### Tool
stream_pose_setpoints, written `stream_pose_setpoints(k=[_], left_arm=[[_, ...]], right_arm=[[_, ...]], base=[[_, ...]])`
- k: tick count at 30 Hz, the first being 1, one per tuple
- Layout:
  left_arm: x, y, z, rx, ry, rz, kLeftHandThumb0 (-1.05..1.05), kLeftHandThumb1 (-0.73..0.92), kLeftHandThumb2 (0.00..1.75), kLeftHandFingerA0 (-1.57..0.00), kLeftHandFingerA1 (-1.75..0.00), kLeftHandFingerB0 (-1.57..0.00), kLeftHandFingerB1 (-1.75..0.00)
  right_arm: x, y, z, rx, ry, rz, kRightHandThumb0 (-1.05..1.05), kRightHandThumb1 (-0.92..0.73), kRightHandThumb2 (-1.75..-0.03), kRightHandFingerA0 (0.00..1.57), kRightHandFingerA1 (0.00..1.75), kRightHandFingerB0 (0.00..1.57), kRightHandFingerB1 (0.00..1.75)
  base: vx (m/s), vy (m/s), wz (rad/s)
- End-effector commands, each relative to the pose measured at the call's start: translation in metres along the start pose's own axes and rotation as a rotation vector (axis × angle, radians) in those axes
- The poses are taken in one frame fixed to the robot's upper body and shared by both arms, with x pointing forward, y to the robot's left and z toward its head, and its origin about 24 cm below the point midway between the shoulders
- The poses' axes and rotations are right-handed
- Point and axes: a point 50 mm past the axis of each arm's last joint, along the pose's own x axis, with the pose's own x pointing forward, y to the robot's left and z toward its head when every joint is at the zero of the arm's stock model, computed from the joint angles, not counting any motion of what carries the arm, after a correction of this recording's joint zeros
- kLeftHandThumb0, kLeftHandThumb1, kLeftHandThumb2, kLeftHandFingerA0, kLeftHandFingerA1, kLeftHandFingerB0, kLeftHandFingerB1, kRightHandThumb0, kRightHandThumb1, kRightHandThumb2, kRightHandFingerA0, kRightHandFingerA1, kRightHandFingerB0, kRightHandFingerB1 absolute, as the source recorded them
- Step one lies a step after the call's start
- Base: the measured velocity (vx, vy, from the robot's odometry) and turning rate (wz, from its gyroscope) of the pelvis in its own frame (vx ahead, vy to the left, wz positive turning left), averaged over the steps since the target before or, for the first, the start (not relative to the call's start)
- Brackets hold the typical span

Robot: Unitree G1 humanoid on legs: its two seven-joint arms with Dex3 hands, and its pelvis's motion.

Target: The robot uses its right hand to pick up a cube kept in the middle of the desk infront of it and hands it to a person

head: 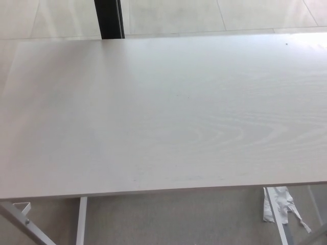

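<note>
Pale tiled floor is seen beyond the far edge of the desk, whose whitish wood-grain tabletop fills the view. A dark post stands behind the far edge, towards its left. Under the near right corner, white crumpled material, perhaps tape, lies on the floor behind a leg. Neither hand is shown, nor any cube

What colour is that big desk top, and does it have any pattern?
The desk is pale whitish with a faint wood-grain pattern, seen in the head view.
</note>
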Motion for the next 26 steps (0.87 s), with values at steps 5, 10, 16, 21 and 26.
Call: stream_pose_setpoints(k=[5,10,16,21,26], left_arm=[[-0.007,0.029,0.001,0.099,0.038,0.101,-0.69,0.73,0.62,-0.75,-0.58,-0.54,-0.44],[-0.006,0.025,0.0,0.091,0.042,0.095,-0.69,0.72,0.62,-0.76,-0.59,-0.52,-0.43],[-0.006,0.028,0.004,0.084,0.021,0.087,-0.69,0.72,0.62,-0.73,-0.61,-0.51,-0.43],[-0.006,0.027,0.006,0.074,0.005,0.071,-0.69,0.72,0.62,-0.74,-0.55,-0.5,-0.42],[-0.005,0.027,0.008,0.055,0.006,0.069,-0.72,0.57,0.96,-0.63,-0.63,-0.41,-0.53]], right_arm=[[-0.032,0.04,-0.079,0.061,0.362,0.49,-0.65,-0.43,-0.79,0.59,0.63,0.32,0.46],[-0.03,0.04,-0.076,-0.106,0.317,0.618,-0.54,-0.48,-0.55,0.49,0.55,0.37,0.33],[-0.03,0.043,-0.072,-0.162,0.297,0.682,-0.65,-0.38,-0.77,0.62,0.7,0.35,0.45],[-0.031,0.045,-0.07,-0.227,0.247,0.717,-0.56,-0.49,-0.56,0.54,0.52,0.39,0.33],[-0.029,0.047,-0.066,-0.224,0.23,0.726,-0.61,-0.48,-0.56,0.34,0.46,0.42,0.33]], base=[[0.0,0.0,0.0],[0.0,0.0,0.0],[0.0,0.0,0.0],[0.0,0.0,0.0],[0.0,0.0,0.0]])
